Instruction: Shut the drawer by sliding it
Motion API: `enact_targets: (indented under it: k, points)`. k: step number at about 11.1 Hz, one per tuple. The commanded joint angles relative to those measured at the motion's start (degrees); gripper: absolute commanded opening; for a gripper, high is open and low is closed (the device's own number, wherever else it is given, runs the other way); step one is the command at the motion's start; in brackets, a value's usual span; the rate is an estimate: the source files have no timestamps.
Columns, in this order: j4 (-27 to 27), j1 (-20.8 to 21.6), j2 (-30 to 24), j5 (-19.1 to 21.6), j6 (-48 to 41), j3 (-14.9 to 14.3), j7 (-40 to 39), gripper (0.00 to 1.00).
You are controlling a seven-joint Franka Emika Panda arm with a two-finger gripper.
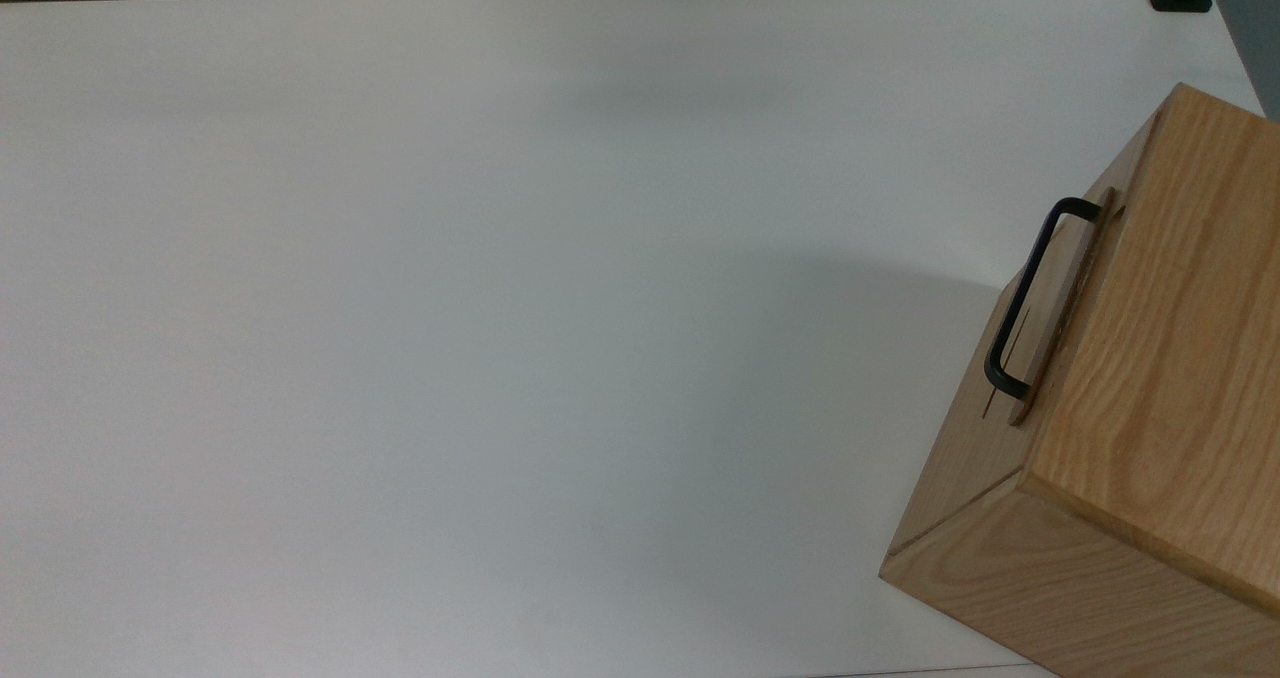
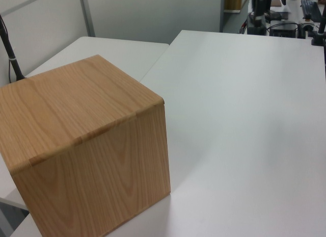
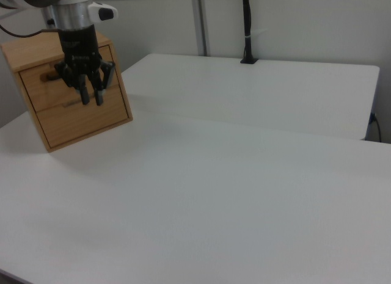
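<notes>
In the right view the gripper (image 3: pixel 91 98) hangs from the white arm (image 3: pixel 72 12), pointing down, and it overlaps the front of the oak cabinet (image 3: pixel 85 119); how far it stands off that front cannot be told. Its 2 black fingers (image 3: pixel 98 94) stand a narrow way apart, with nothing between them.

The drawer (image 3: pixel 46 82) is the upper panel of the cabinet's front. In the right view the gripper covers the middle of this panel, and a dark bit of the handle (image 3: pixel 50 77) shows just to the gripper's left in the right view. In the top view the drawer's (image 1: pixel 1060 308) front panel lies close against the cabinet (image 1: pixel 1150 358), with 1 edge of the panel standing slightly proud of the cabinet face. The black U-shaped handle (image 1: pixel 1025 298) stands out from that panel toward the open table (image 1: pixel 500 308).

Nothing of the drawer's inside can be seen, so its contents cannot be told. A 2nd, lower front panel (image 3: pixel 82 122) sits below the drawer in the right view.

The left view shows the cabinet (image 2: pixel 86 160) from its plain sides, resting on the white table (image 2: pixel 244 120) near the table's edge.
</notes>
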Motion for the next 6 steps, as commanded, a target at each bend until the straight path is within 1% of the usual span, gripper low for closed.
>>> enact_targets:
  k: [1,5,6]
  points:
    - [-2.29,-1.57,-0.94,-1.64,-0.01,0.53,7.28,1.0]
    - [-2.29,-2.8,-0.5,-2.19,5.08,-1.15,9.23,1.0]
    - [-2.29,-2.89,-0.24,-2.1,6.66,-1.15,12.2,1.0]
